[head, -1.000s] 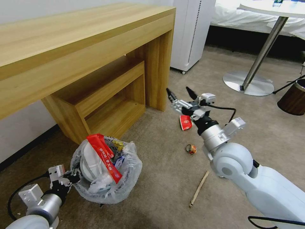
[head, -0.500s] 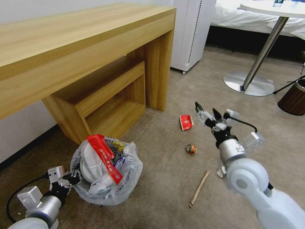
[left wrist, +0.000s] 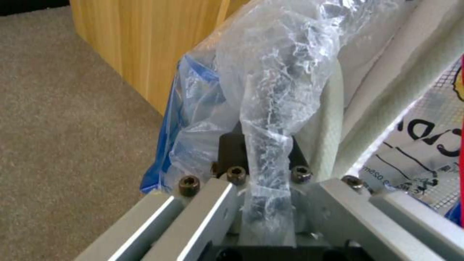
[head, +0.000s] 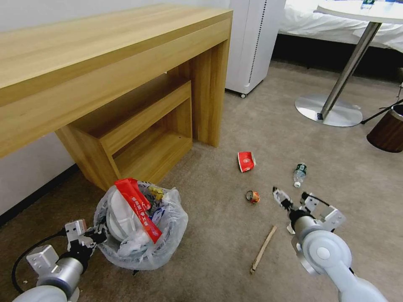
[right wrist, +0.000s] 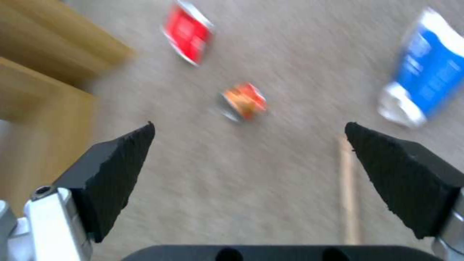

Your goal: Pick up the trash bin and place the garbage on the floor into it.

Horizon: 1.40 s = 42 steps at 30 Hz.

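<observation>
1. While the floor [head: 235, 235] carries everything else, the trash bin [head: 140, 226] is held up beside the wooden surface [head: 105, 63].
2. Left tool [head: 95, 236] pinches the bin's bag rim.
3. Right tool [head: 294, 198] hangs wide above the carpet.
4. Stick [head: 263, 248], paper cup [head: 246, 161], bottle [head: 299, 174] and wrapper [head: 252, 196] lie nearby.
</observation>
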Available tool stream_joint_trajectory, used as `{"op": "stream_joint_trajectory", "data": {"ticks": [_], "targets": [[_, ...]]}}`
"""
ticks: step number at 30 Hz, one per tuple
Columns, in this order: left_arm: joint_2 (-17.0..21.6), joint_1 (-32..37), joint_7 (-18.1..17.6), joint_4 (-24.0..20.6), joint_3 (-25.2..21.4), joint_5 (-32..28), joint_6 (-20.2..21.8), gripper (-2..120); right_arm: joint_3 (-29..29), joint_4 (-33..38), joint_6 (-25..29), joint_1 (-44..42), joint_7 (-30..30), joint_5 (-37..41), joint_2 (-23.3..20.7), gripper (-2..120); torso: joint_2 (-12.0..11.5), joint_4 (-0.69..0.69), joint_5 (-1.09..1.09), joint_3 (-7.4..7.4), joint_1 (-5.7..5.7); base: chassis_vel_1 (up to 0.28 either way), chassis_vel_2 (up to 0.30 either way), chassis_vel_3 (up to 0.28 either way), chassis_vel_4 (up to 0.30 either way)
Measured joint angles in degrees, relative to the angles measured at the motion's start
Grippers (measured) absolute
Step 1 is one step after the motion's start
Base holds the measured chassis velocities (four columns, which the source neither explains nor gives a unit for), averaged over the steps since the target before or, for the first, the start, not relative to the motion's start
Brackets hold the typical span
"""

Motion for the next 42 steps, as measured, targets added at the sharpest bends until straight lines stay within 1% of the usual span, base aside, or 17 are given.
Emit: {"op": "stream_joint_trajectory", "data": {"ticks": [1, 5, 7, 9, 10, 11, 12, 15, 19, 22, 27, 36, 38, 42], "targets": [[0.0, 0.0, -0.01, 0.0, -0.09, -0.01, -0.01, 0, -0.59, -2.31, -0.84, 0.7, 0.98, 1.35, -0.09, 100, 0.0, 0.0, 0.01, -0.01, 0.0, 0.0, 0.0, 0.0, 0.0], [-0.03, 0.01, -0.09, 0.05, -0.2, -0.02, -0.02, 0, -1.67, -5.09, -1.98, 1.49, 2.35, 2.74, -0.12, 100, 0.0, 0.0, 0.0, 0.0, 0.0, 0.0, 0.0, 0.0, 0.0], [-0.31, -0.1, -0.16, 0.26, -0.24, -0.02, -0.04, 0, -3.81, -9.34, -2.43, 2.66, 2.66, 2.2, 0.32, 100, 0.0, 0.0, 0.0, 0.0, 0.0, 0.0, 0.0, 0.0, 0.0], [-0.49, -0.19, -0.16, 0.48, -0.22, 0.04, -0.06, 0, -5.37, -11.75, -2.67, 3.66, 2.67, 1.7, 1.01, 100, 0.0, 0.0, 0.01, 0.0, 0.0, 0.0, 0.0, 0.0, 0.0], [-0.49, -0.19, -0.16, 0.48, -0.22, 0.04, -0.06, 0, -5.37, -11.75, -2.67, 3.66, 2.67, 1.7, 1.01, 100, 0.0, 0.0, 0.01, 0.0, 0.0, 0.0, 0.0, 0.0, 0.0], [-0.6, -0.33, -0.2, 0.59, -0.21, 0.06, -0.06, 0, -6.48, -13.81, -2.75, 4.72, 2.68, 0.93, 1.84, 100, 0.0, 0.0, -0.01, 0.0, 0.0, 0.0, 0.0, 0.0, 0.0], [-0.6, -0.33, -0.2, 0.59, -0.21, 0.06, -0.06, 0, -6.48, -13.81, -2.75, 4.72, 2.68, 0.93, 1.84, 100, 0.0, 0.0, -0.01, 0.0, 0.0, 0.0, 0.0, 0.0, 0.0], [-0.9, -0.44, -0.27, 0.42, -0.13, 0.11, -0.07, 0, -8.93, -18.11, -2.75, 6.83, 2.26, -0.95, 3.64, 100, 0.0, 0.01, 0.0, 0.0, 0.0, 0.0, 0.0, 0.0, 0.0], [-1.19, -0.27, -0.25, 0.29, -0.05, 0.24, -0.08, 0, -10.18, -19.8, -2.74, 7.69, 1.81, -1.91, 4.59, 98, 0.0, 0.0, 0.0, 0.0, 0.0, 0.0, 0.0, 0.0, 0.0], [-1.47, -0.34, -0.25, 0.29, -0.03, 0.48, -0.14, 0, -12.06, -21.37, -2.73, 8.21, 1.24, -3.53, 6.75, 96, 0.0, 0.01, 0.0, 0.0, 0.0, 0.0, 0.0, 0.0, 0.0], [-1.78, -0.28, -0.25, 0.3, -0.04, 0.55, -0.22, 0, -13.29, -22.84, -2.62, 8.32, 0.64, -5.24, 8.11, 94, 0.0, 0.0, 0.0, 0.0, 0.0, 0.0, 0.0, 0.0, 0.0], [-1.89, -0.48, -0.22, 0.32, 0.08, 0.64, -0.3, 0, -13.4, -24.23, -1.95, 7.06, 0.03, -7.76, 9.09, 89, 0.0, 0.0, 0.0, 0.0, 0.0, 0.0, 0.0, 0.0, 0.0], [-1.78, -0.41, -0.22, 0.3, 0.08, 0.65, -0.34, 0, -13.4, -25.13, -1.78, 6.73, -0.57, -8.73, 9.26, 84, 0.0, 0.0, 0.0, 0.0, 0.0, 0.0, 0.0, 0.0, 0.0], [-1.69, -0.17, -0.2, -0.18, 0.03, 0.61, -0.38, 0, -13.59, -26.2, -1.55, 6.63, -1.16, -9.44, 9.8, 81, 0.0, 0.0, 0.0, 0.0, 0.0, 0.0, 0.0, 0.0, 0.0]]}}
